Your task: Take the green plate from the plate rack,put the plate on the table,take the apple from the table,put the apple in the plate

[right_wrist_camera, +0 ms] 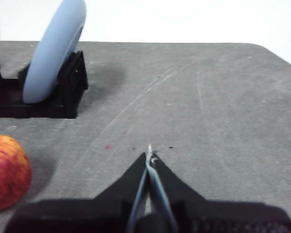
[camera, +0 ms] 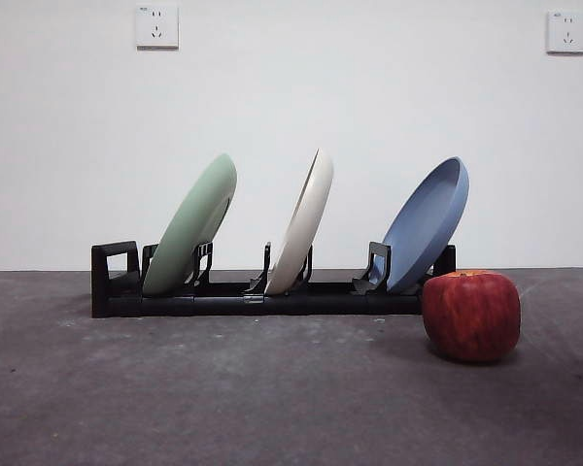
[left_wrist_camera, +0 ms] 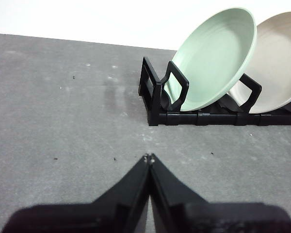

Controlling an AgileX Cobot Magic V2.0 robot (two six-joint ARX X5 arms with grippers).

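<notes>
The green plate (camera: 191,224) leans in the left slot of the black plate rack (camera: 262,301), which stands on the dark grey table (camera: 223,398). In the left wrist view the green plate (left_wrist_camera: 215,57) and the plate rack (left_wrist_camera: 203,117) lie well ahead of my left gripper (left_wrist_camera: 149,158), which is shut and empty above bare table. The red apple (camera: 471,315) rests on the table in front of the rack's right end. My right gripper (right_wrist_camera: 149,154) is shut and empty, with the apple (right_wrist_camera: 6,173) off to its side. Neither arm shows in the front view.
A cream-white plate (camera: 302,225) stands in the rack's middle slot and a blue plate (camera: 428,223) in the right one. The blue plate (right_wrist_camera: 53,48) also shows in the right wrist view. A white wall with two sockets (camera: 156,26) rises behind the table.
</notes>
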